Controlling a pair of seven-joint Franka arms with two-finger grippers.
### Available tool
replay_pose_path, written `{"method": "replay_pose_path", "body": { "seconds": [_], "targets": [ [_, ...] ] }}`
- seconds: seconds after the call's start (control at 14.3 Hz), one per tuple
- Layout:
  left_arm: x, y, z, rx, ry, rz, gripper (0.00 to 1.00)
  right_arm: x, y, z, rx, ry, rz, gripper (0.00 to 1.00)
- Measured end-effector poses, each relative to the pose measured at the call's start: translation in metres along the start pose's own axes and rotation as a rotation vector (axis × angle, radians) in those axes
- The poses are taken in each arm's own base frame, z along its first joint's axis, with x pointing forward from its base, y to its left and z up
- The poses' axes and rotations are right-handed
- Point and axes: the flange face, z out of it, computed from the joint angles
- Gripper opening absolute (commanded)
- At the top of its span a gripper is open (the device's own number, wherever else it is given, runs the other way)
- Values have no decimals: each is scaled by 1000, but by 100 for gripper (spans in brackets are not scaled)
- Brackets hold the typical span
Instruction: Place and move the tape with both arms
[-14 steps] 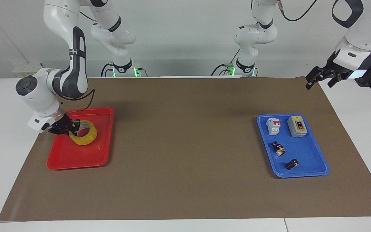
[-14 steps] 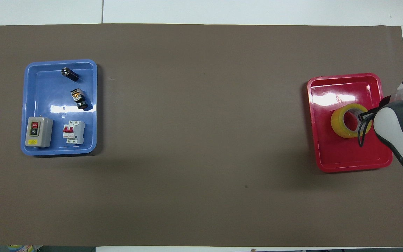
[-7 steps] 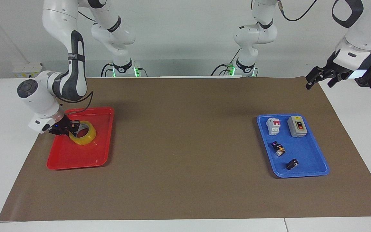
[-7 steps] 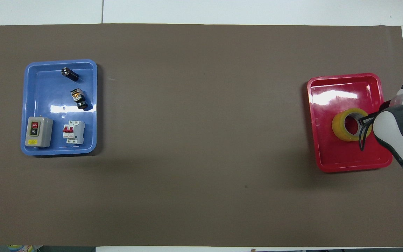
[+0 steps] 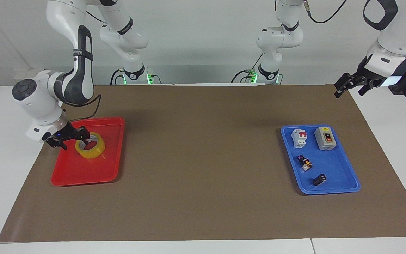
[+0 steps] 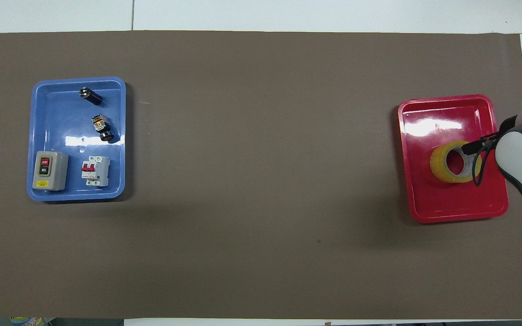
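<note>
The tape (image 5: 90, 149) (image 6: 454, 161) lies flat in the red tray (image 5: 83, 173) (image 6: 456, 206) at the right arm's end of the counter (image 5: 203, 197). The right hand (image 5: 72, 138) is low beside its rim; it is opening and no longer grips. The left hand (image 5: 351, 84) waits with fingers apart, near the blue tray (image 5: 344, 176).

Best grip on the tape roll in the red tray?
Pinch the ring wall of the tape, one finger in the core hole and one outside, coming from above on the side toward the right arm's table edge. It lies flat in the red tray, hole up. The right pincer is at that spot.
</note>
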Motion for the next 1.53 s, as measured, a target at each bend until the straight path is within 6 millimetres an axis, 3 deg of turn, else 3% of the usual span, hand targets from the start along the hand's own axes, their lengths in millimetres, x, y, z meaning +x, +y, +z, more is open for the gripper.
{"method": "replay_pose_path", "body": {
  "seconds": [0.35, 0.7, 1.05, 1.19, 1.53],
  "targets": [
    [0, 0, 0, 0, 0, 0, 100, 9, -42, -103, 24, -42, 59, 100],
    [0, 0, 0, 0, 0, 0, 100, -12, -80, -173, 9, -28, 84, 100],
    [0, 0, 0, 0, 0, 0, 100, -19, -120, -223, 9, -68, 95, 100],
    [0, 0, 0, 0, 0, 0, 100, -23, -113, -235, 7, -56, 124, 100],
    [0, 0, 0, 0, 0, 0, 100, -27, -97, -232, 13, -68, 176, 100]
  ]
}}
